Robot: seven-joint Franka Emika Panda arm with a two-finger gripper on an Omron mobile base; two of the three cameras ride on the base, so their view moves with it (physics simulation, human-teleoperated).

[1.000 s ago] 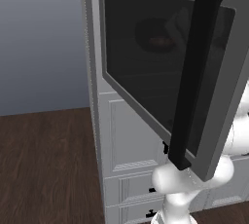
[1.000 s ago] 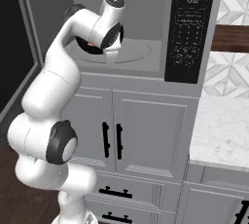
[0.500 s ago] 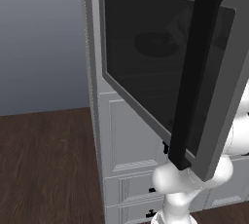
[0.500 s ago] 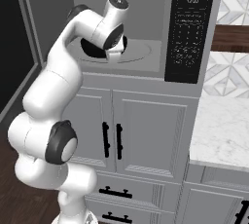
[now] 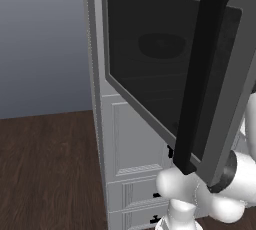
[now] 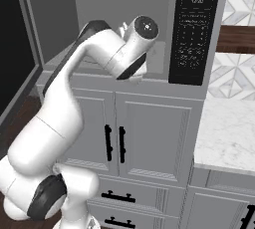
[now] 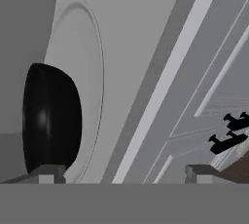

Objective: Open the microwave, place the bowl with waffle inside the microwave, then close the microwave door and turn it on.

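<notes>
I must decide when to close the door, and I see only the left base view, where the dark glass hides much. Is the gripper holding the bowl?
Observer: No. In the hand view the gripper is open, with nothing between its fingertips.
Operator: Where is the bowl then?
Observer: The bowl sits on the round turntable inside the microwave, off to one side of the gripper.
Operator: Is the opening free for closing?
Observer: Not yet, I think. In the right base view the arm has its wrist at the front of the opening, and the microwave door stands swung wide.
</notes>
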